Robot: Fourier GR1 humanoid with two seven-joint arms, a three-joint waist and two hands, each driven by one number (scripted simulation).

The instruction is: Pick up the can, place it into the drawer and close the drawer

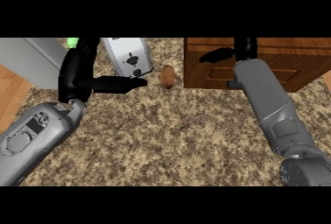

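Note:
The wooden drawer cabinet [271, 65] stands at the back right of the speckled counter [168, 140]. My right hand [242, 48] is over its top left part, fingers straight and pointing away, thumb sticking out to the left, with nothing visible in it. My left hand [81, 74] rests open at the back left, fingers up and thumb pointing right. A bit of green [72, 42] peeks out behind its fingertips. I cannot make out a can for certain, and I cannot tell whether the drawer stands open.
A grey and white appliance [129, 57] stands right of my left hand, almost touching the thumb. A small brown oval object [167, 77] sits between it and the cabinet. A grey block [32, 61] fills the back left corner, with wooden floor [12, 87] beyond the counter's edge.

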